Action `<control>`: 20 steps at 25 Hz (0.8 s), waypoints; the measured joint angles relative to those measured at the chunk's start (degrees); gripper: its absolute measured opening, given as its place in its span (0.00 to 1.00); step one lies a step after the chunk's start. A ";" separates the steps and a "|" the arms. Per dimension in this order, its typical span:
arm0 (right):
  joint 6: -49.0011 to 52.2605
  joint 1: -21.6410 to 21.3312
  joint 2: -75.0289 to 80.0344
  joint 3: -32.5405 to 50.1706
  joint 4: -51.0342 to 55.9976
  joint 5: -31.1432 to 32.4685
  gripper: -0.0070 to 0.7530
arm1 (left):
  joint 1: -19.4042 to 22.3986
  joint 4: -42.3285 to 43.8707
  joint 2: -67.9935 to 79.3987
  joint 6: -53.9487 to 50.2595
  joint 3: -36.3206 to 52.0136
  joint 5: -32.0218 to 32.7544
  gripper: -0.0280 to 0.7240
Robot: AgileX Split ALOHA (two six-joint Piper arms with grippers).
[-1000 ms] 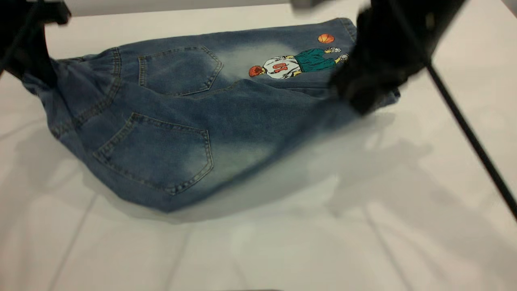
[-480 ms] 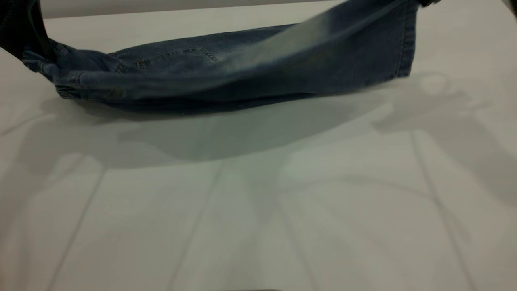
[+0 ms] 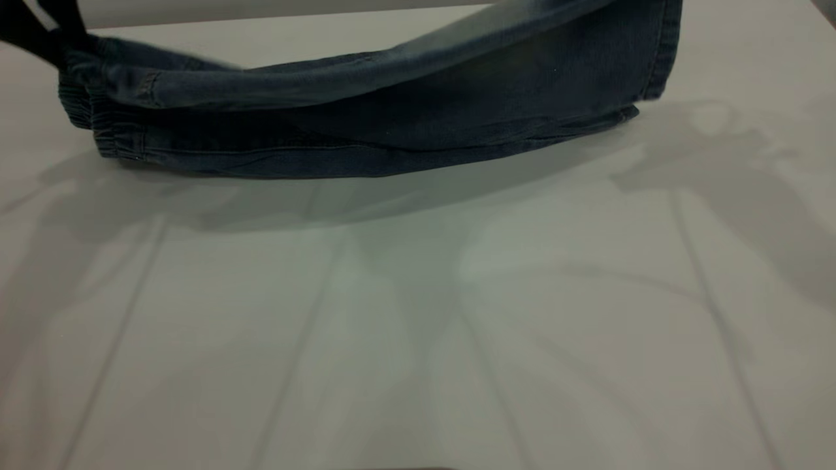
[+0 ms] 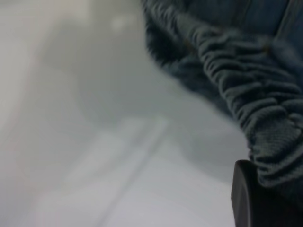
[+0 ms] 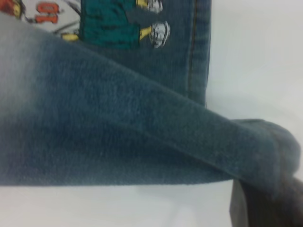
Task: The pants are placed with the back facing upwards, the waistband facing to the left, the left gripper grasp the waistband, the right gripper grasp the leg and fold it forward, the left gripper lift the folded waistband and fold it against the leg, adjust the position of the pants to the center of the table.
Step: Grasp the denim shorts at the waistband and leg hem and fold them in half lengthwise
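left gripper [image 3: 46,36] pinched the waistband [image 3: 98,124], raised at the desk's far-left corner | pants [image 3: 392,117] hung along the far edge of the desk [image 3: 418,326], lower fold resting on it | leg [image 3: 607,59] was lifted toward the far-right corner | right gripper [image 5: 265,203] pinched the leg's hem, cartoon print [image 5: 118,23] beneath

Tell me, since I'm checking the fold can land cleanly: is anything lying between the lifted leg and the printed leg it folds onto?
Nothing visible does. The leg hangs over the cartoon print with only bare denim below, and the table around the pants shows just shadows.
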 joint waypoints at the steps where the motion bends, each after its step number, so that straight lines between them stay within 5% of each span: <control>1: 0.00 -0.06 0.86 -0.31 0.00 0.27 0.05 | 0.00 -0.71 0.00 -1.62 0.00 -1.92 0.15; 8: 0.29 -0.84 5.48 -5.00 -0.11 0.66 0.05 | 0.00 -3.62 0.05 -8.18 0.00 -11.73 0.15; 20: 2.30 -2.96 12.68 -11.33 0.22 -1.93 0.05 | 0.00 -4.04 6.47 -18.58 0.00 -19.67 0.15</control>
